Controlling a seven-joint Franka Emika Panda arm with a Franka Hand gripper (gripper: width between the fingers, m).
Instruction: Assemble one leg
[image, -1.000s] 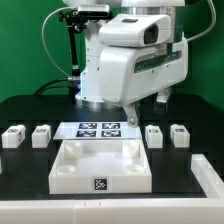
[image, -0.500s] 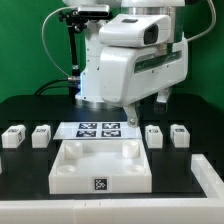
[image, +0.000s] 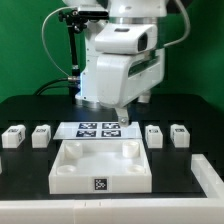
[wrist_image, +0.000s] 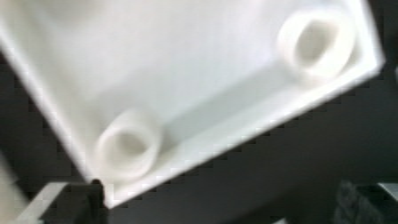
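Four small white legs lie in a row on the black table: two at the exterior view's left (image: 12, 136) (image: 41, 134) and two at its right (image: 153, 134) (image: 179, 133). The large white plate (image: 100, 165) with round corner sockets lies in front of them. My gripper (image: 118, 113) hangs high near the plate's front right corner, touching nothing. In the wrist view the plate (wrist_image: 196, 80) fills the picture with two of its sockets showing. The gripper (wrist_image: 217, 205) is open and empty, its dark fingers (wrist_image: 71, 200) wide apart.
The robot's base and cables stand behind the marker board. A light strip (image: 205, 178) lies at the table's front corner on the exterior view's right.
The arm's head has swung toward the exterior view's left and sunk a little. The gripper now hangs slightly further left, near the plate's front right corner. The parts have not moved.
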